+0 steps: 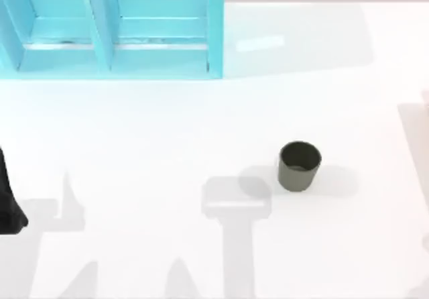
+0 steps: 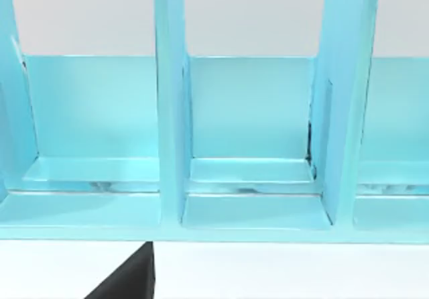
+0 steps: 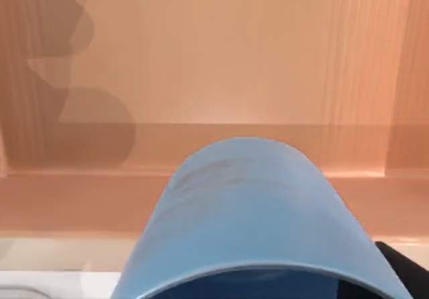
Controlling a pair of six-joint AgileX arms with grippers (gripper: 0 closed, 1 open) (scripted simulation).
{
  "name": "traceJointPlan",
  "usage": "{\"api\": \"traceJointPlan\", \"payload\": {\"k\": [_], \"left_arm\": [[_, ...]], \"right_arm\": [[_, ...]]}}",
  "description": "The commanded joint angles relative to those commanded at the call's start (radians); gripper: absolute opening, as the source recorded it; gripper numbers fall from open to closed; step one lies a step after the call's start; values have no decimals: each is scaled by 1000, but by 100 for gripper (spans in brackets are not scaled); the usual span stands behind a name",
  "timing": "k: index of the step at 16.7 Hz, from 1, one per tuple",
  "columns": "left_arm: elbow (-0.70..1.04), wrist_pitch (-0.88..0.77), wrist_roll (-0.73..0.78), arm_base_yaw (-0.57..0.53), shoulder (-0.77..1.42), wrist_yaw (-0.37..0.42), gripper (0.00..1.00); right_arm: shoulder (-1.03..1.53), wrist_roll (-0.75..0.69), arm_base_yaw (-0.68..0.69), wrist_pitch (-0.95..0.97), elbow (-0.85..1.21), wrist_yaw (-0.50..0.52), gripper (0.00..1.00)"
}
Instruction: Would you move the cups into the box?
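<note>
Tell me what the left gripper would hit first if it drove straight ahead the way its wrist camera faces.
Most likely the turquoise rack: the left wrist view looks straight into its middle compartment, between two upright dividers, with bare white table before it. Its front ledge probably comes first, then the back wall; depth is hard to judge.

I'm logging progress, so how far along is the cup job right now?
No cup can be seen resting in a box yet. In hand: the blue cup sits close under the right wrist camera, in front of an orange-tan box, seemingly carried there. Left: the olive-grey cup stands upright on the white table, untouched. The left arm sits at the table's left edge, facing a turquoise rack.
</note>
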Motion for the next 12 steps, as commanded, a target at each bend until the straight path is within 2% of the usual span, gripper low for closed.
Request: {"api": "traceJointPlan", "payload": {"k": [8,12], "left_arm": [[0,0,0,0,0,0,100],[0,0,0,0,0,0,100]], "right_arm": [[-8,29,26,234,-242,-2,0],[-9,31,28,252,-260,-2,0]]}}
